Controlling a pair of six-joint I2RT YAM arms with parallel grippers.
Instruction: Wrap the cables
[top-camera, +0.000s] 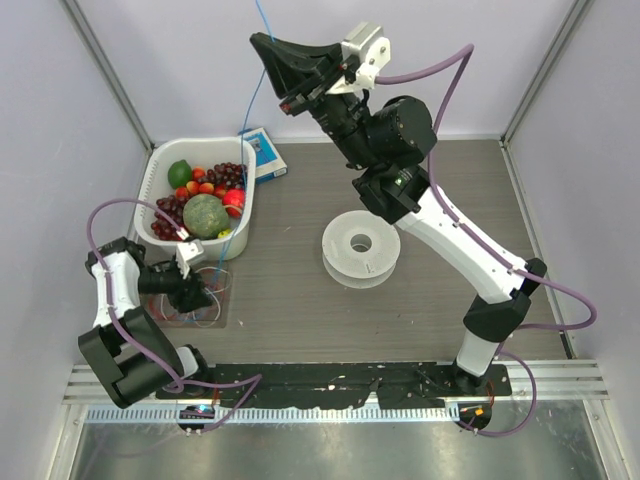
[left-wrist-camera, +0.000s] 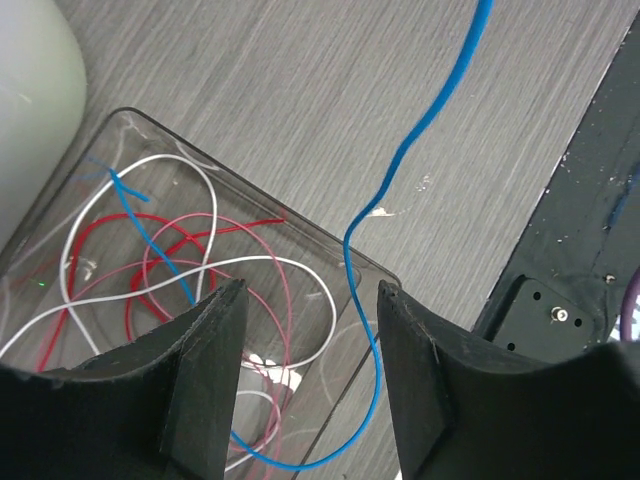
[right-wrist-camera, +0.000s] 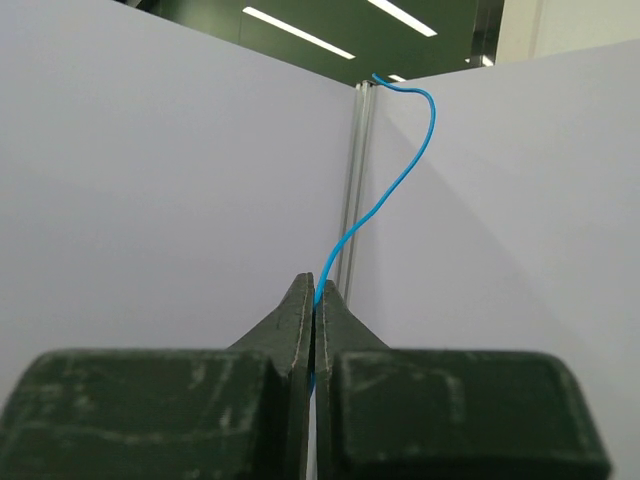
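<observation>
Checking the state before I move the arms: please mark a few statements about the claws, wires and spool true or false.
1. The right claw is shut on the blue wire. True.
2. The left claw grips a red wire. False: it is open, above the clear tray.
3. Blue wire is wound on the spool. False: the spool looks bare.
4. A red wire and a white wire lie in the clear tray. True.

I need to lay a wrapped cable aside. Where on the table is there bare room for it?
The table is bare between the spool and the black rail, and between the spool and the blue box. The left side is crowded: fruit basket, clear tray of cables, and the left pincer open over it.
</observation>
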